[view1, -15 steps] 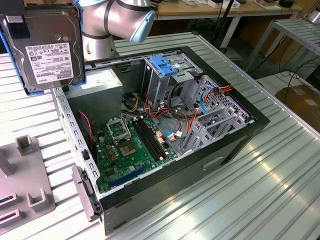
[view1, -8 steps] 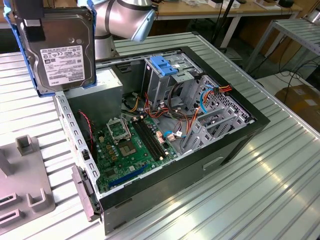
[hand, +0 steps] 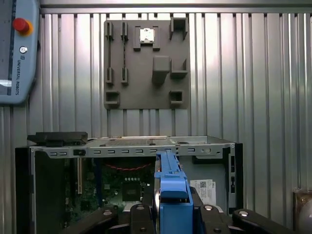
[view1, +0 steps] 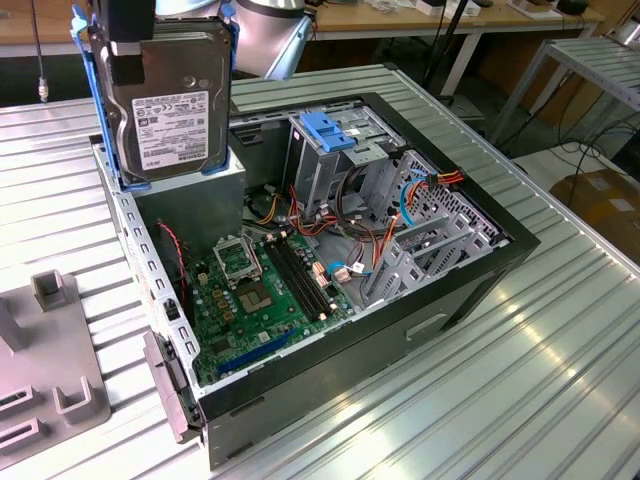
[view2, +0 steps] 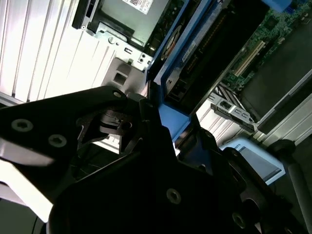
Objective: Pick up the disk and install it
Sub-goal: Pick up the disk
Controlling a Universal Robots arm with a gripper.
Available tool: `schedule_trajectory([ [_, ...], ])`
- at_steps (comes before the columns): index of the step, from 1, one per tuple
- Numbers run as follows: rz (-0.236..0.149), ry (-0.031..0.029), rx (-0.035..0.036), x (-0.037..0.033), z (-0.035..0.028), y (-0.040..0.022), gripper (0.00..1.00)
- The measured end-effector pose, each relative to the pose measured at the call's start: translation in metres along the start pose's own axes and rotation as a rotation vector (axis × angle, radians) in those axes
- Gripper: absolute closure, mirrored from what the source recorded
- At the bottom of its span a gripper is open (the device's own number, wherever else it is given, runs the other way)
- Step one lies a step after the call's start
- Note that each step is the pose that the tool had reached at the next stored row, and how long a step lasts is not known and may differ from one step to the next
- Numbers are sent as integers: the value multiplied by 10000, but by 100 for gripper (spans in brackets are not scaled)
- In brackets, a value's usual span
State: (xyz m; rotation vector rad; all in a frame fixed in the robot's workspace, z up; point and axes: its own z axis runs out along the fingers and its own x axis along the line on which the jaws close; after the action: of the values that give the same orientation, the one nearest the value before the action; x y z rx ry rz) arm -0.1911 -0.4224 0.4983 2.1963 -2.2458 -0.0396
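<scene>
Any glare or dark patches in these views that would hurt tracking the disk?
Exterior view: bright glare streaks on the table; the disk label is evenly lit. Second wrist view: table slats blown out white, and the tool is a near-black mass shut on the disk's blue frame. First wrist view: even light, but the case interior is dim.

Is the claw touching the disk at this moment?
Touching. In the first wrist view the claw clamps the disk by its blue frame, from both sides.
</scene>
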Motion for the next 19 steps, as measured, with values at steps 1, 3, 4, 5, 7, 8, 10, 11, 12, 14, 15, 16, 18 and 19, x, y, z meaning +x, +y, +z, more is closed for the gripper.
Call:
schedule_trajectory([
  [1,1,-1,0,6,0,-30,63],
  [3,1,0,0,17,-2,-89,63],
  [4,0,0,-1,22,-3,-113,63],
  [5,0,0,0,28,-3,-145,63],
  [7,1,0,0,39,-4,-201,63],
  [8,1,0,0,45,-5,-228,63],
  [10,0,0,0,61,-7,-315,63],
  [11,1,0,0,69,-8,-356,63],
  [12,1,0,0,74,-8,-383,63],
  [14,1,0,0,85,-9,-435,63],
  [15,0,0,0,91,-10,-461,63],
  [16,1,-1,0,96,-10,-486,63],
  [18,1,0,0,106,-11,-538,63],
  [19,1,0,0,112,-12,-565,63],
])
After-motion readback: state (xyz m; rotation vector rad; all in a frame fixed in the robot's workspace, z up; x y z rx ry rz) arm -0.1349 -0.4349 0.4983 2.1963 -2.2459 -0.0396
